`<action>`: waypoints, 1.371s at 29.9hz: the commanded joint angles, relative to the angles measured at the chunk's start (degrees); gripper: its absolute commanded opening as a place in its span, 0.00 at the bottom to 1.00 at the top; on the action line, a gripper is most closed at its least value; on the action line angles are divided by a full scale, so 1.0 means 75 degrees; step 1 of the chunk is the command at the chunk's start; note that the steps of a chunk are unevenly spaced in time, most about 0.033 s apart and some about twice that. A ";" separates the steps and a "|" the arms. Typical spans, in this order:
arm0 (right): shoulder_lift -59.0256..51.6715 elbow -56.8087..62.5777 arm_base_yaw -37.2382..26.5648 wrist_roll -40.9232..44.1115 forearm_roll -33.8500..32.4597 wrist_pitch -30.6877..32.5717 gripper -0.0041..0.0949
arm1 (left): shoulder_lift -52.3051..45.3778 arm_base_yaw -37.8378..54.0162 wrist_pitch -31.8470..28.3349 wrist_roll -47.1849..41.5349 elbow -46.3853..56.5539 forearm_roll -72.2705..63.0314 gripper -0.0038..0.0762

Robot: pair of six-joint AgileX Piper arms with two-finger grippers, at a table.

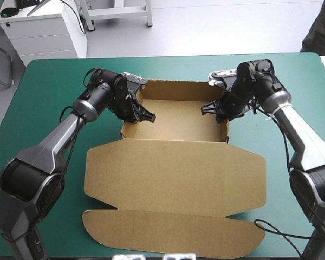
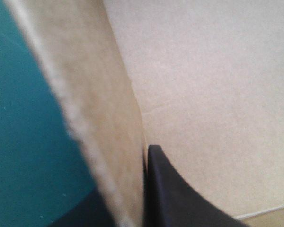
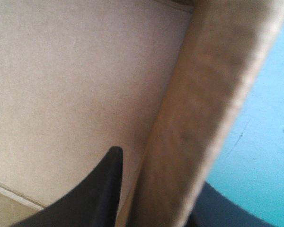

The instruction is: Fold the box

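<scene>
**Teal-green tabletop (image 1: pixel 49 81), shown from above and from each wrist.** One brown box (image 1: pixel 176 122) lies midway between the left and right edges. Its open tray part sits toward the far edge with the walls raised. Its lid (image 1: pixel 173 173) lies flat toward the near edge and ends in a flap (image 1: pixel 173 235) just short of that edge.

The left claw (image 1: pixel 141 115) is pinched nearly closed on the left wall (image 2: pixel 104 123). One black finger (image 2: pixel 175 198) presses the wall's inner face; the other shows only as a dark patch on the outer side. The right claw (image 1: pixel 215 111) grips the right wall (image 3: pixel 199 118) in mirror fashion, its inner finger (image 3: pixel 94 198) lying along the inside.

**Step in hand (judged):** setting and tucking the two side walls.

- Both walls should be worked together and evenly, so the tray does not slide or twist on the cover.
- The board should be pressed down toward the floor crease, not pulled outward.
- Each grip should sit square to its wall, so the wall stands upright and does not lean.

**Count:**

- Box: one.
- Claws: two, each holding one wall.
- Gripped side walls: two.
- Lid: one.
- Flap: one.
</scene>
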 commanded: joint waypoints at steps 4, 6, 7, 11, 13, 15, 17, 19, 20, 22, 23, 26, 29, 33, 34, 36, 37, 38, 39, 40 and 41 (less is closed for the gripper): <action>-0.0031 0.0012 0.0018 -0.0281 -0.0097 -0.0046 0.03 | -0.0114 0.0378 0.0764 0.0607 -0.0212 -0.0173 0.04; 0.0041 0.0012 0.0033 -0.0360 -0.0097 -0.0046 0.03 | -0.0070 0.0378 0.0719 0.0607 -0.0212 -0.0172 0.04; 0.0095 0.0012 0.0081 -0.0401 -0.0123 -0.0046 0.03 | -0.0002 0.0378 0.0701 0.0607 -0.0212 -0.0208 0.04; 0.0180 0.0012 0.0277 -0.0417 -0.0553 -0.0046 0.03 | 0.0161 0.0364 0.0771 0.0607 -0.0212 -0.0229 0.04; 0.0233 0.0012 0.0401 -0.0417 -0.0623 -0.0046 0.03 | 0.0213 0.0364 0.0809 0.0607 -0.0212 -0.0233 0.04; 0.0274 0.0012 0.0436 -0.0403 -0.0511 -0.0046 0.03 | 0.0213 0.0364 0.0809 0.0607 -0.0212 -0.0257 0.04; 0.0328 0.0012 0.0467 -0.0461 -0.0463 -0.0046 0.03 | 0.0213 0.0364 0.0809 0.0593 -0.0212 -0.0316 0.05; 0.0393 0.0012 0.0467 -0.0457 -0.0463 -0.0046 0.03 | 0.0213 0.0364 0.0809 0.0577 -0.0212 -0.0441 0.11; 0.0425 0.0012 0.0467 -0.0418 -0.0463 -0.0046 0.03 | 0.0213 0.0364 0.0809 0.0577 -0.0212 -0.0554 0.16; 0.0455 0.0012 0.0467 -0.0396 -0.0463 -0.0046 0.03 | 0.0213 0.0364 0.0809 0.0577 -0.0212 -0.0590 0.25; 0.0468 0.0012 0.0467 -0.0396 -0.0463 -0.0046 0.04 | 0.0213 0.0364 0.0809 0.0577 -0.0212 -0.0574 0.30; 0.0484 0.0012 0.0467 -0.0396 -0.0463 -0.0046 0.12 | 0.0213 0.0364 0.0809 0.0577 -0.0212 -0.0502 0.43; 0.0484 0.0012 0.0467 -0.0396 -0.0463 -0.0046 0.29 | 0.0213 0.0364 0.0809 0.0577 -0.0212 -0.0490 0.53; 0.0484 0.0012 0.0467 -0.0410 -0.0463 -0.0046 0.56 | 0.0213 0.0364 0.0809 0.0577 -0.0212 -0.0471 0.56; 0.0484 0.0012 0.0467 -0.0389 -0.0463 -0.0046 0.62 | 0.0213 0.0364 0.0809 0.0577 -0.0212 -0.0491 0.56; 0.0484 0.0012 0.0467 -0.0375 -0.0429 -0.0046 0.71 | 0.0213 0.0364 0.0809 0.0610 -0.0212 -0.0586 0.56; 0.0484 0.0012 0.0467 -0.0319 -0.0429 -0.0046 0.73 | 0.0195 0.0364 0.0809 0.0610 -0.0212 -0.0604 0.56; 0.0484 0.0012 0.0467 -0.0302 -0.0429 -0.0046 0.73 | 0.0195 0.0364 0.0809 0.0626 -0.0212 -0.0604 0.56; 0.0484 0.0012 0.0467 -0.0302 -0.0429 -0.0046 0.73 | 0.0168 0.0364 0.0809 0.0641 -0.0212 -0.0604 0.56; 0.0471 0.0012 0.0467 -0.0302 -0.0429 -0.0046 0.73 | 0.0148 0.0364 0.0809 0.0641 -0.0212 -0.0604 0.56; 0.0456 0.0012 0.0467 -0.0302 -0.0414 -0.0046 0.73 | 0.0111 0.0364 0.0809 0.0671 -0.0212 -0.0604 0.56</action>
